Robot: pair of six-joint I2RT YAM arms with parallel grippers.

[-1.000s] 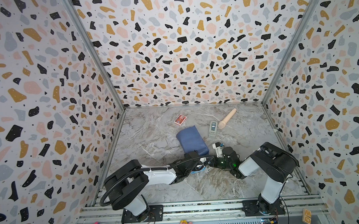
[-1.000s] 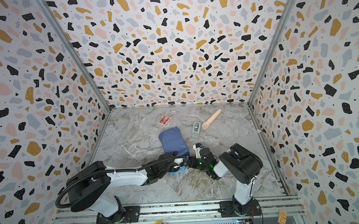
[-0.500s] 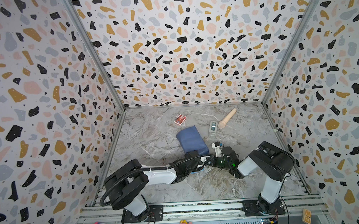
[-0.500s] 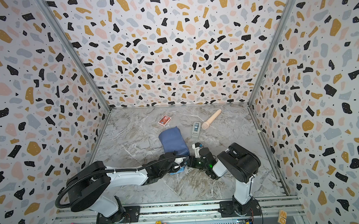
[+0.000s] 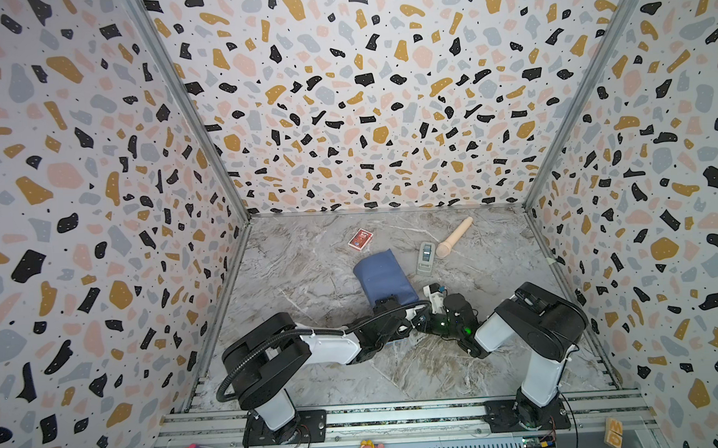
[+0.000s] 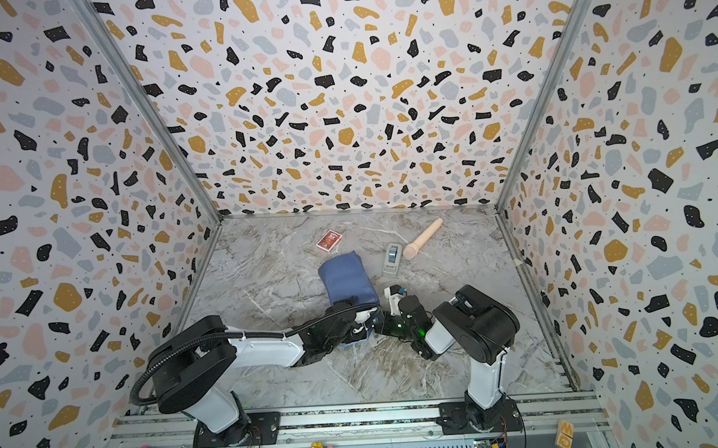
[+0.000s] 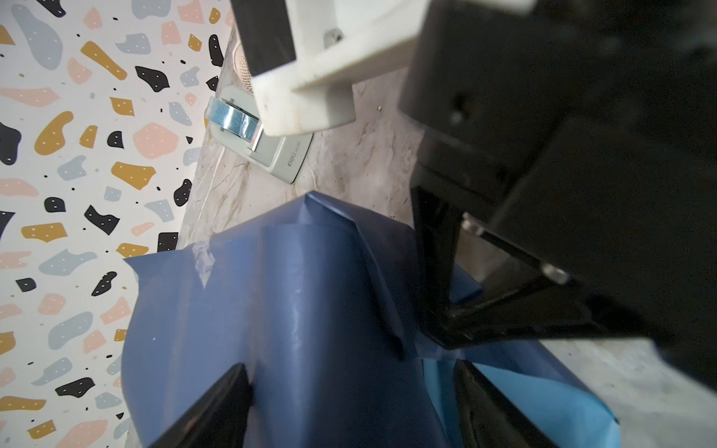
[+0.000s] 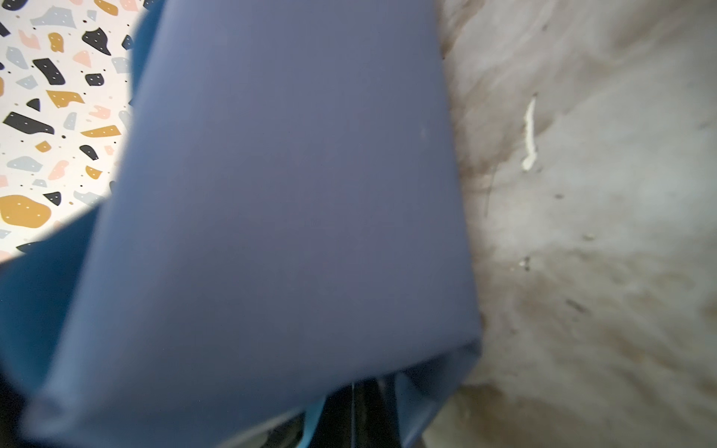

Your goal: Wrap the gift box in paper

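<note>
Grey marbled tabletop [image 5: 309, 277], brownish scuffs near the arms, is boxed in on three sides by terrazzo-print walls [image 5: 364, 108]. An aluminium rail [image 5: 399, 414] along the front edge carries both arm bases. The paper [image 5: 382, 276], dull blue, lies mid-table as a folded bundle; the gift box is not visible under it. The bundle's near end sits under the two grippers. Toward the back wall, apart from the bundle: red card pack [image 5: 360, 238], grey tape dispenser [image 5: 425, 258], beige rod [image 5: 454, 238]. Left gripper [image 7: 349, 391] has its fingers apart, straddling the bundle's near end. Right gripper [image 8: 354, 411] has its fingers together, tip against a paper fold; cannot tell if a sheet is pinched. Clear tape strip [image 7: 203, 260] on the paper's edge. Small white scrap [image 8: 529, 135] on the table beside the bundle.
</note>
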